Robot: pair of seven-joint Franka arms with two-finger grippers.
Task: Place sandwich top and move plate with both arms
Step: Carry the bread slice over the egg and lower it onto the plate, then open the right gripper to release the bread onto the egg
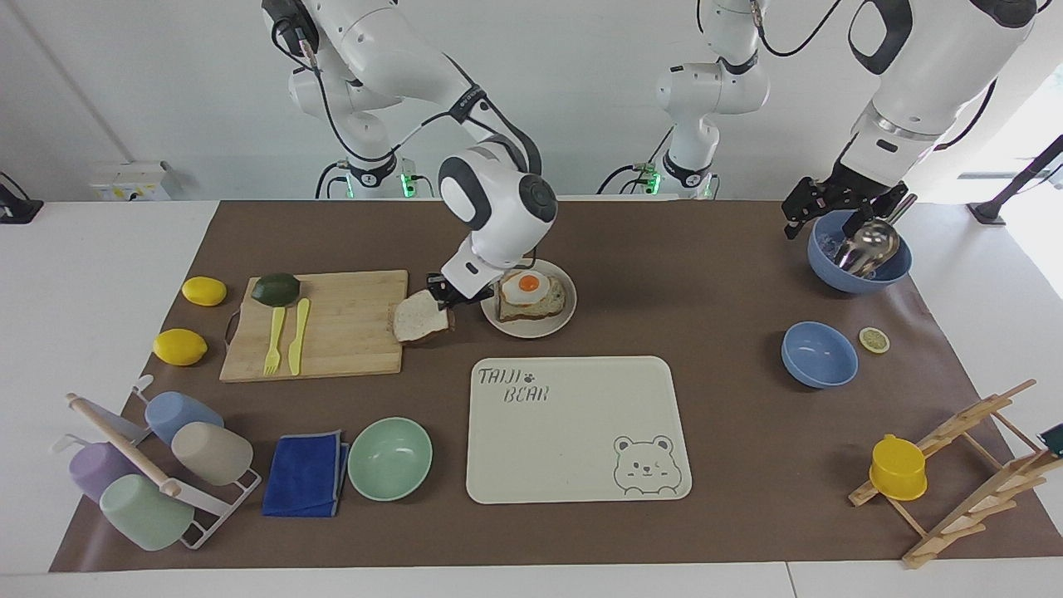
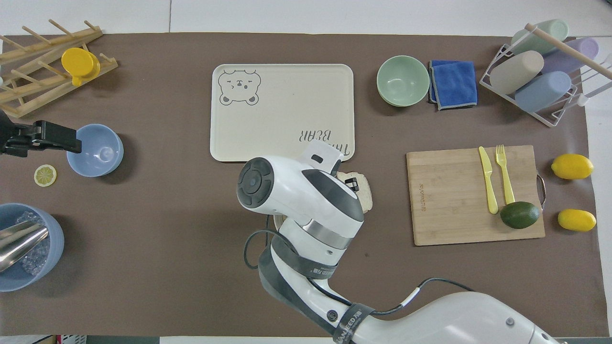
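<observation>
The sandwich top [image 1: 418, 318], a pale slice with a brown crust, hangs tilted in the air over the gap between the cutting board [image 1: 332, 328] and the plate [image 1: 531, 331]. My right gripper [image 1: 444, 292] is shut on the slice's edge. On the plate lies a toast slice with a fried egg [image 1: 530, 288]. In the overhead view the right arm's wrist covers most of the plate, and only part of the sandwich top [image 2: 364, 190] shows. My left gripper [image 1: 837, 209] waits open and holds nothing, raised by the blue bowls at the left arm's end.
Farther from the robots than the plate lies a cream bear tray [image 1: 577, 432], with a mint bowl [image 1: 389, 458] and blue cloth [image 1: 306, 473] beside it. The board carries a yellow fork, a knife and an avocado [image 1: 276, 288]. A large blue bowl [image 1: 864, 274] holds a metal scoop.
</observation>
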